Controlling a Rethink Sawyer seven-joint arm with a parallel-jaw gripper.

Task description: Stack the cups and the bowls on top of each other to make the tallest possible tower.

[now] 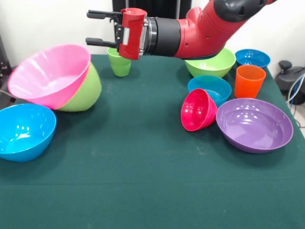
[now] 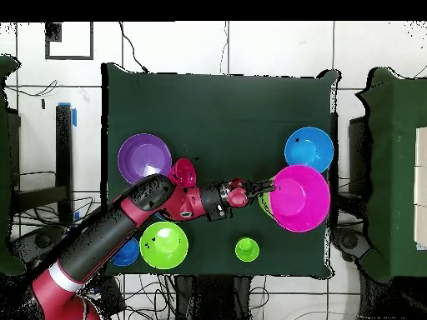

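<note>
My gripper (image 1: 96, 28) is open and empty. It lies level above the table's far side with its fingers pointing at the big pink bowl (image 1: 50, 74). That bowl is tilted and rests in a lime green bowl (image 1: 86, 90). The light green cup (image 1: 119, 63) stands upright just behind the gripper. In the overhead view the gripper (image 2: 260, 185) reaches the rim of the pink bowl (image 2: 298, 197). A second lime green bowl (image 1: 210, 63), the orange cup (image 1: 249, 81), two blue bowls (image 1: 209, 88) (image 1: 252, 58), the tilted red-pink bowl (image 1: 198, 109) and the purple bowl (image 1: 254, 125) cluster on the right.
A third blue bowl (image 1: 24, 131) sits at the table's left edge, near the front. In the overhead view the arm (image 2: 125, 225) covers the orange cup and part of the bowls beneath it. The green cloth (image 1: 143, 181) covers the table.
</note>
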